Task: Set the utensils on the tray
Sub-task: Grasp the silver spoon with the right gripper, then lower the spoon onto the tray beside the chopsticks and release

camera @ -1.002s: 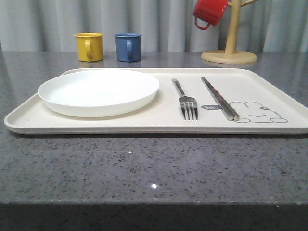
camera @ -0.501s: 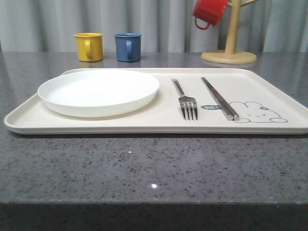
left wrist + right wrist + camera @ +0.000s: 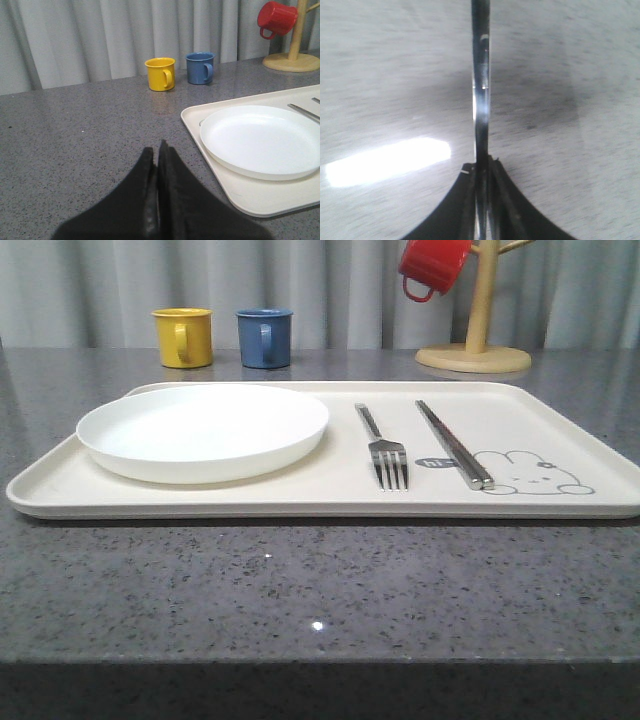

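The right gripper (image 3: pixel 481 167) is seen at the bottom centre of the right wrist view, its fingers (image 3: pixel 496 190) clenched on a thin shiny metal handle (image 3: pixel 480 80) that runs straight up to the top edge; which utensil it belongs to cannot be told. Blurred grey counter lies behind it. The left gripper (image 3: pixel 156 152) sits at the bottom centre of the left wrist view, its fingers (image 3: pixel 172 170) pressed together with nothing between them, over bare counter (image 3: pixel 75 145).

In the front view, the tray (image 3: pixel 300 495) is spread across the middle of the frame. A white plate (image 3: pixel 203 430) is set on its left half. The fork (image 3: pixel 385 450) is laid right of centre, tines toward the camera, and the chopsticks (image 3: pixel 453 443) are laid just right of it, their near tips beside the rabbit drawing (image 3: pixel 535 473). A yellow mug (image 3: pixel 183 337) and a blue mug (image 3: pixel 264 337) are placed at upper left behind the tray, and a red mug (image 3: pixel 432 264) is hung on a wooden stand (image 3: pixel 477 320) at upper right.
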